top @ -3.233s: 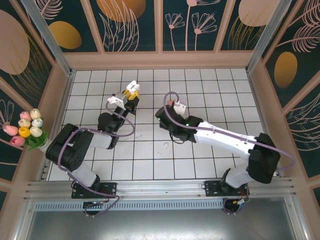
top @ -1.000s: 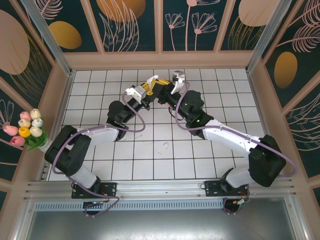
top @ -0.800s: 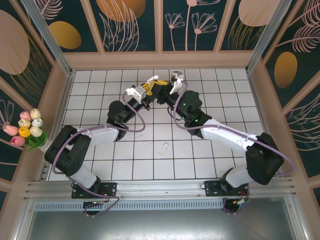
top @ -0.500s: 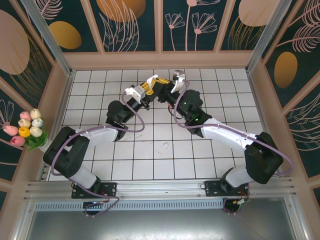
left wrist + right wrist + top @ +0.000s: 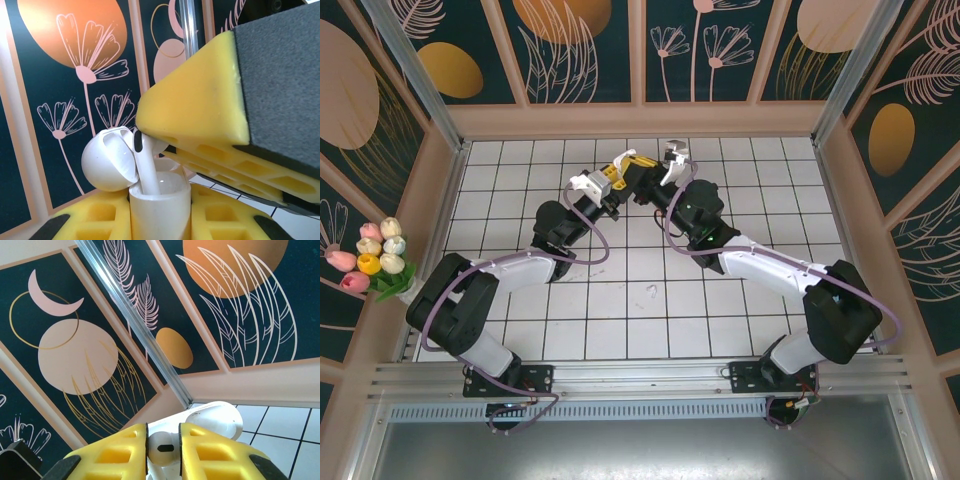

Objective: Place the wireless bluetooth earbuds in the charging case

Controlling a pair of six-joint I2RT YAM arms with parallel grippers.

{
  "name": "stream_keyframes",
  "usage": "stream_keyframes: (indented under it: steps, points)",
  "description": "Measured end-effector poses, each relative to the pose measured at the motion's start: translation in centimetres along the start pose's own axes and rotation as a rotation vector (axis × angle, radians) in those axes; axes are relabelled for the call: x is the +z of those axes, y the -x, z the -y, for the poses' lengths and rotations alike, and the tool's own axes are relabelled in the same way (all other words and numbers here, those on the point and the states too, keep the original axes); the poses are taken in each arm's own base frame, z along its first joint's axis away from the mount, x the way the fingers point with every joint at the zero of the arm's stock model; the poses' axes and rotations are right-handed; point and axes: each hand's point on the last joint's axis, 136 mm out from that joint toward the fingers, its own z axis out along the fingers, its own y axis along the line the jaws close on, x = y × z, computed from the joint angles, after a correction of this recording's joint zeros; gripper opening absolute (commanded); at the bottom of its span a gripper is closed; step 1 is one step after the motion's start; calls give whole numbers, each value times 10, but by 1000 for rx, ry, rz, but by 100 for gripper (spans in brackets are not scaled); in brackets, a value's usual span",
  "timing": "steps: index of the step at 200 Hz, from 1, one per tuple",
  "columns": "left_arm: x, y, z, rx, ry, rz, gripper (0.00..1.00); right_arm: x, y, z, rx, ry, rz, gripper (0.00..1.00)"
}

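Held aloft, clamped in the left gripper [image 5: 617, 175]: open white charging case [image 5: 160, 212]. Pinched between the right gripper [image 5: 163, 449] pads: 1 white earbud [image 5: 146, 167], stem partway down into the case. Probably mid-insertion; left to do: pushing home, then any remaining earbuds.

Left end effector [image 5: 623, 170]: yellow fingers with open ribbed cells and black pads, white housing behind. Right end effector [image 5: 163, 447]: same yellow ribbed fingers (black foam facing seen from the left wrist). Behind each end effector, the links run black, then white, then black at bulky rounded joints. A purple cable [image 5: 588, 236] loops along each arm.
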Motion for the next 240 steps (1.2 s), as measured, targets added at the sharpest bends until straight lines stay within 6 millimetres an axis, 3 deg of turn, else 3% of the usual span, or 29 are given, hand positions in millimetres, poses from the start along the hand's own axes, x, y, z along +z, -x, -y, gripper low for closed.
stream_keyframes:
  steps: [118, 164, 208, 240]
  points:
    - [0, -8, 0, -9, 0, -32, 0, -4, -11, 5, 1, -1, -11, 21]
    - [0, -11, 0, -12, 1, -43, 0, -5, -13, 5, 1, -1, -16, 35]
    - [0, -13, 0, -15, 1, -53, 0, -5, -14, 5, 5, -3, -17, 41]
    - [0, -13, 0, -19, 3, -53, 0, -6, -12, 3, 11, -3, -19, 55]
